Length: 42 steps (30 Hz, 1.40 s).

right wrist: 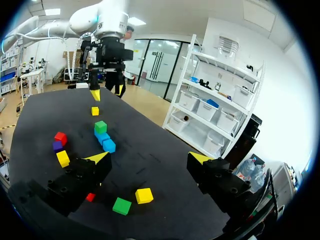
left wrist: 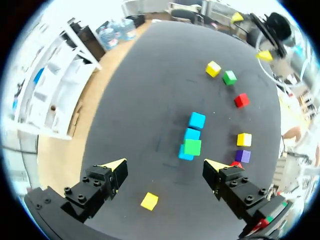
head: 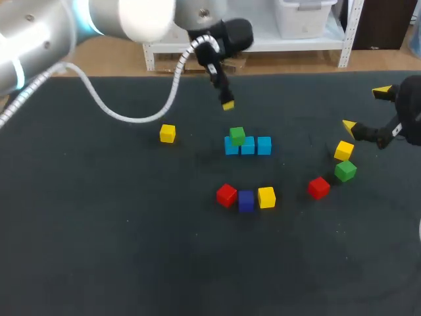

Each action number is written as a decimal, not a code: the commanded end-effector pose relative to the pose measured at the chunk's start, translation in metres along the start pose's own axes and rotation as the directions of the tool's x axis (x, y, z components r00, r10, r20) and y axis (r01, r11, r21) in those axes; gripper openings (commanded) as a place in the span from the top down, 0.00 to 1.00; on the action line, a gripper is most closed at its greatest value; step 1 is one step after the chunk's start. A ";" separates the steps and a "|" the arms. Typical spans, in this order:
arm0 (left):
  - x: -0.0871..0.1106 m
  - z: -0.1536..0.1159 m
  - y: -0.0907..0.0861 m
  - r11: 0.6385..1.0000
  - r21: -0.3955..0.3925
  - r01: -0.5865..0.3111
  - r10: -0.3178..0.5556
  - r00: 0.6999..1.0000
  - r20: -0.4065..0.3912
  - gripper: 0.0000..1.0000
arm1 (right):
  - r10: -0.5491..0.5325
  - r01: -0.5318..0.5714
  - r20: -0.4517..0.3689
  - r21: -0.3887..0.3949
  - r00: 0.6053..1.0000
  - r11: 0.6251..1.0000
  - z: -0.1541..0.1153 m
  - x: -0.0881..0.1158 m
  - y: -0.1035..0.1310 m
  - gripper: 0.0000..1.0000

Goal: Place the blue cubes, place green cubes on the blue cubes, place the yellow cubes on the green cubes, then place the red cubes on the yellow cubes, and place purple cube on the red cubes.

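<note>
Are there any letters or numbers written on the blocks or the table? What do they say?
There are none to read. The blue cubes, the green cube on top of them, the purple cube and the table are plain, with no letters, numbers or signs.

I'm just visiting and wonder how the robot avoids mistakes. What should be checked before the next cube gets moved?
1. The blue cubes lined up in a row: ok.
2. The first green cube resting on the blue cubes: ok.
3. The left gripper open and empty: ok.
4. The right gripper open and empty: ok.
5. The second green cube clear of the yellow cube beside it: ok.
</note>
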<state>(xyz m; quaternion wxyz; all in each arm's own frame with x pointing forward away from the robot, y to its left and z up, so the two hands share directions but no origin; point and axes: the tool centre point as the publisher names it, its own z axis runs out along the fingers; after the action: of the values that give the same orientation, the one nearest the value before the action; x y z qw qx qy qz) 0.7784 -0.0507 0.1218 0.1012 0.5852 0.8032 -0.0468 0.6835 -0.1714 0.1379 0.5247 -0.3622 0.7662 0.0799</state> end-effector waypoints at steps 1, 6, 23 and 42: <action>0.033 -0.026 -0.003 0.994 -0.074 0.074 -0.063 0.987 0.151 0.00 | -0.001 0.001 -0.003 0.003 1.000 1.000 0.000 0.000 0.001 0.00; 0.065 -0.051 0.009 0.959 -0.144 0.242 -0.203 0.948 0.244 0.00 | -0.001 0.001 -0.003 0.003 1.000 1.000 0.000 0.000 0.001 0.00; 0.207 -0.117 0.018 0.691 -0.168 0.703 -0.533 0.652 0.538 0.00 | -0.001 0.001 -0.003 0.003 1.000 1.000 0.000 0.000 0.001 0.00; 0.276 -0.092 0.029 0.563 -0.113 0.819 -0.532 0.464 0.708 0.00 | -0.001 0.001 -0.003 0.003 1.000 1.000 0.000 0.000 0.001 0.00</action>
<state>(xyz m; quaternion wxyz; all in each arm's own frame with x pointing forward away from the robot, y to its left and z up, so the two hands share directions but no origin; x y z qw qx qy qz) 0.7184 0.2219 0.1585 0.2272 0.1238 0.9653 -0.0367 0.6835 -0.1714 0.1379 0.5247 -0.3622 0.7663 0.0799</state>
